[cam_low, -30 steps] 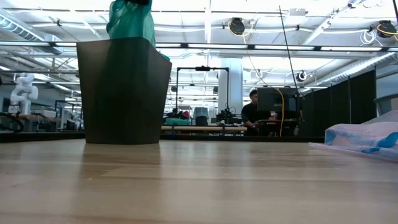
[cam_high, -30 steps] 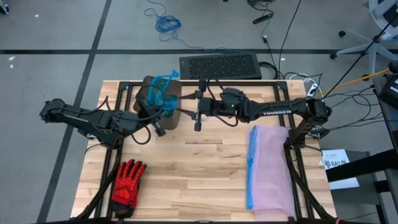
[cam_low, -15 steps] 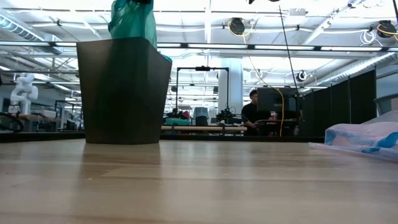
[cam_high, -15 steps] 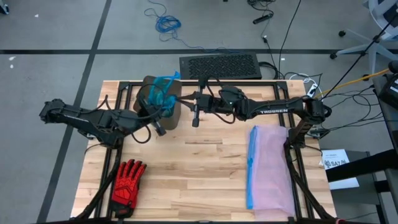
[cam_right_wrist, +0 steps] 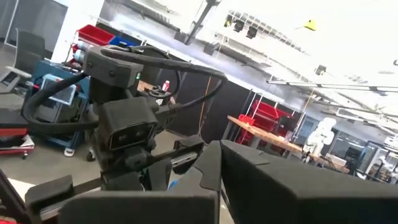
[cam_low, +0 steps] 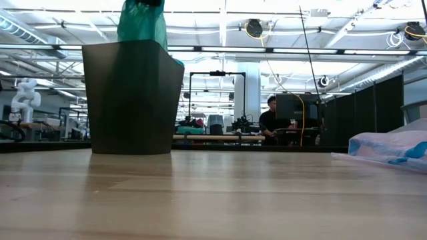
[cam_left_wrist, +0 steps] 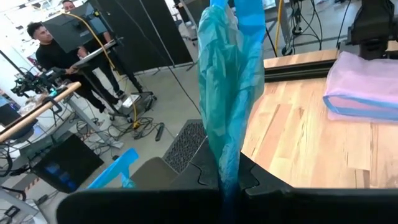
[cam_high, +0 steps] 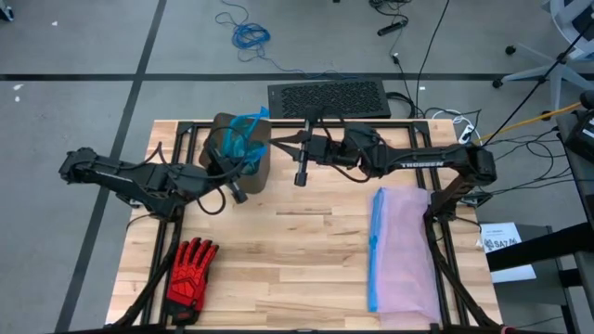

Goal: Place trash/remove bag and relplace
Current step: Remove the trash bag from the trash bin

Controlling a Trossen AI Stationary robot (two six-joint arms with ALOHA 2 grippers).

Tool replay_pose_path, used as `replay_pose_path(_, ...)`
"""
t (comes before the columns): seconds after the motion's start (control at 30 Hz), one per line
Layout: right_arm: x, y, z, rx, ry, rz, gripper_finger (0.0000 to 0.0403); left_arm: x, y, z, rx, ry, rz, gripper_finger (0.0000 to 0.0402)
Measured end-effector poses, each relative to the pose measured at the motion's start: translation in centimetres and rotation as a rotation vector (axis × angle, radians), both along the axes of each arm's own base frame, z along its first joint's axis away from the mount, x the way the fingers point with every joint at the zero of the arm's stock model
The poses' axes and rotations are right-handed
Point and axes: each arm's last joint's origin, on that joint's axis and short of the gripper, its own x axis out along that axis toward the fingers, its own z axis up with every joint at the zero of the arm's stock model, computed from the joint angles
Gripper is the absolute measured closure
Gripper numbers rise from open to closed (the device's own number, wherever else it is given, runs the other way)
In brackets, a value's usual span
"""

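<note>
Tabletop bin [cam_high: 263, 165], bag [cam_left_wrist: 227, 93] in left tool [cam_high: 234, 154]

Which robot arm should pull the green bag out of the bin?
Probably the left. Its gripper is at the bin, shut on the bag; the right gripper hangs beside it.

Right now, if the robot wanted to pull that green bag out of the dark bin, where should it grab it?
Probably at the gathered neck of the green bag, coming from above. There the film bunches into a narrow upright rope standing out of the dark bin, thin enough for jaws to close around. The left gripper is already at that spot above the bin; the right gripper hangs beside it.
</note>
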Motion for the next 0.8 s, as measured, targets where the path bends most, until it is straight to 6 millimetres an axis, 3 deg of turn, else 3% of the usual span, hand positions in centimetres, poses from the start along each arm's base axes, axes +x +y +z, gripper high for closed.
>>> replay_pose_path(0.47, -0.4, 1.5, 0.0, -0.078, 0.071, -0.058, 0.0403, 0.0, 0.0, -0.9, -0.039, 0.051, 0.018, 0.0402)
replay_pose_path(0.63, -0.4, 1.5, -1.0, -0.066, 0.196, -0.052, 0.0402, 0.1, 0.0, -1.1, -0.037, 0.060, 0.018, 0.0402)
replay_pose_path(0.8, 0.0, 1.4, -2.0, -0.047, 0.270, -0.040, 0.0359, 0.2, 0.0, -0.9, -0.042, 0.035, 0.016, 0.0402)
